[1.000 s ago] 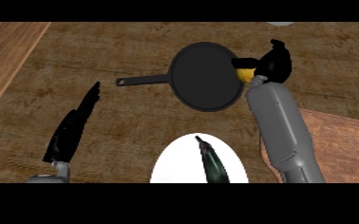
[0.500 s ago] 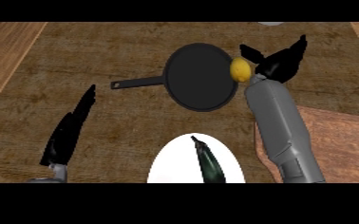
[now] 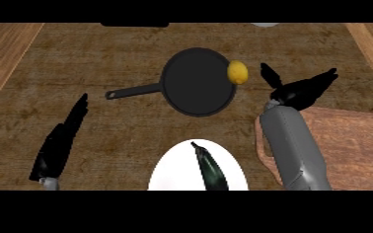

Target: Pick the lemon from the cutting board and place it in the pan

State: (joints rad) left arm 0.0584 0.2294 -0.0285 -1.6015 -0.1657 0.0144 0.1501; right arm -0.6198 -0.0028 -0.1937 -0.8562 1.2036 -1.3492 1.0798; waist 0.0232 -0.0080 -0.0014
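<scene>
Across my whole head view spreads the brown desk [image 3: 109, 54], mottled and dark, with paler wood strips at its far left and right edges. At lower right lies the reddish cutting board [image 3: 342, 138], partly hidden by my grey right forearm. Near the centre sits the black pan [image 3: 197, 81], its handle pointing left and slightly toward me. A white plate [image 3: 171, 173] shows at the bottom edge, carrying a dark, slender vegetable [image 3: 209, 170] (I cannot tell what kind). My left hand [image 3: 62, 140] rests at lower left, fingers straight. My right hand [image 3: 295, 91] is spread wide, fingers splayed, holding nothing, just right of the pan. The yellow lemon [image 3: 238, 72] sits at the pan's right rim, apart from my right hand.
</scene>
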